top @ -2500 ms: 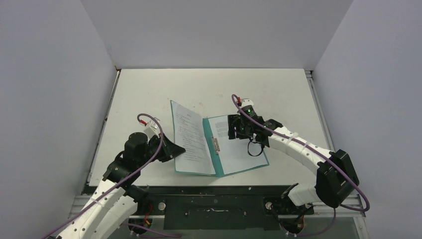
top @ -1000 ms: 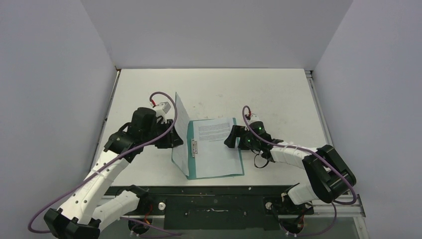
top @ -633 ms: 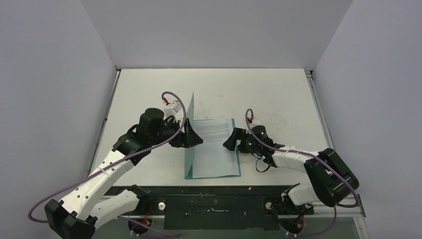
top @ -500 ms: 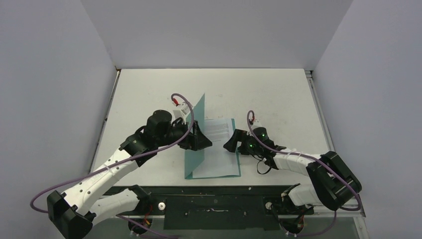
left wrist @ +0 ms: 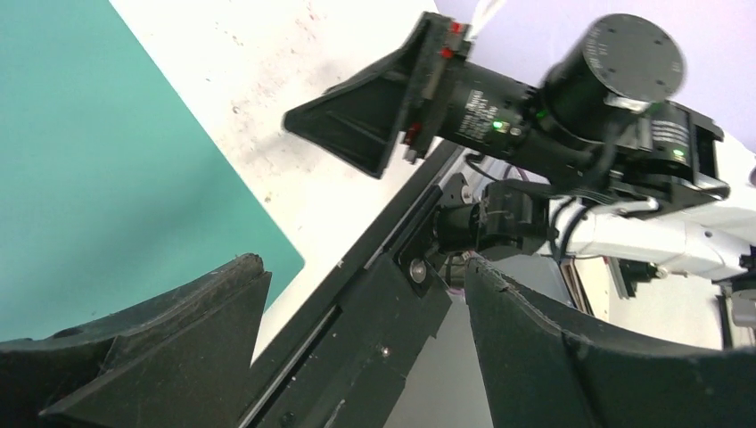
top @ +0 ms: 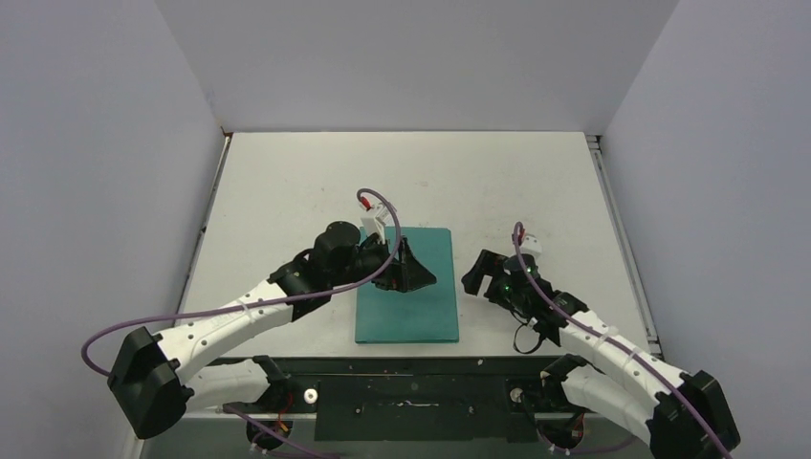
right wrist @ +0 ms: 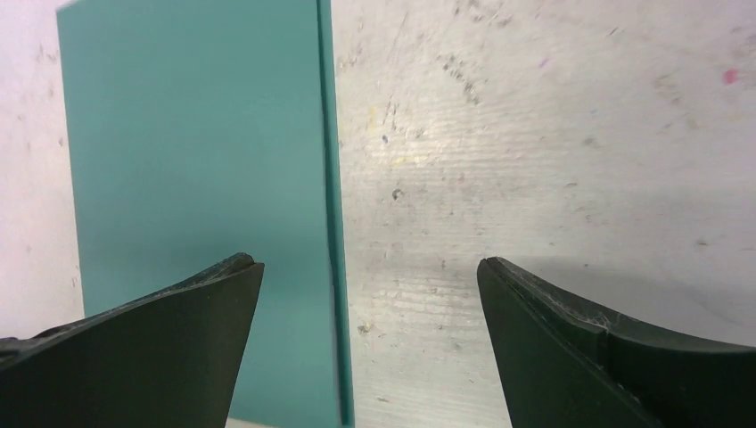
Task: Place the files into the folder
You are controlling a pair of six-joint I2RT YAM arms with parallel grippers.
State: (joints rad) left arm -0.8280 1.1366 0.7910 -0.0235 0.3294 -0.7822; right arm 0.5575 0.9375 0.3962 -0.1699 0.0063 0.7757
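The teal folder point(top: 406, 308) lies shut and flat on the table near the front edge. The files are hidden; no white sheet shows. My left gripper point(top: 421, 277) hovers over the folder's upper half, jaws open and empty. In the left wrist view the folder point(left wrist: 98, 169) fills the upper left, the left gripper point(left wrist: 364, 266) gapes wide, and the right gripper point(left wrist: 357, 134) faces it. My right gripper point(top: 471, 277) sits just right of the folder, open and empty. In the right wrist view the right gripper point(right wrist: 367, 263) straddles the folder's point(right wrist: 196, 143) right edge from above.
The white table point(top: 287, 182) is scuffed and bare around the folder. A black metal rail point(top: 411, 387) runs along the front edge by the arm bases. Grey walls close in the left, right and back sides.
The left gripper swung the folder's cover over to the right until it lay shut over the sheets, then opened. The right arm drew back to the right, off the pages.
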